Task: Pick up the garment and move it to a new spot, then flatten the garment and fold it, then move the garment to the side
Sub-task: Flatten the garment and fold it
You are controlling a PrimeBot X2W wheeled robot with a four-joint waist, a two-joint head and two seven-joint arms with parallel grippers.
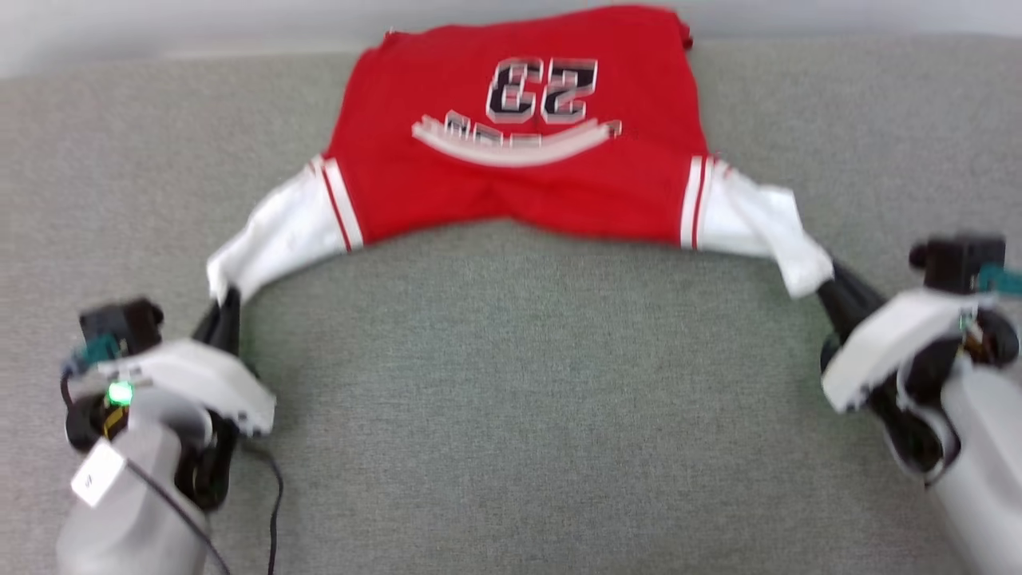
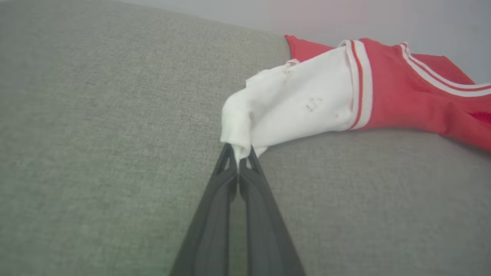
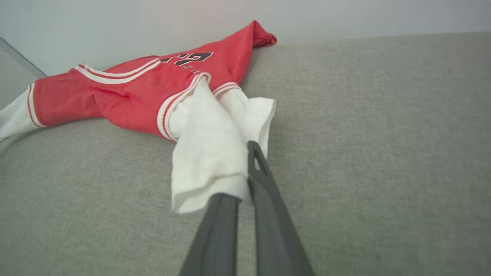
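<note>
Red and white, the garment lies chest-lettering up at the far middle of the grey fabric surface. The left gripper is clenched on the left sleeve, and the right gripper on the right sleeve. Flattening seems under way; folding and moving it aside remain.

The shirt is red, with white sleeves. Each sleeve joins the red body at a white band split by a thin red stripe. The chest digits are black with white outlines, next to dark lettering and the white neckline trim. The left pincer and right pincer have dark grey fingers and white-shelled wrists. A green light glows on the left wrist. The desk is a mottled grey-green weave, and the wall is pale grey.
</note>
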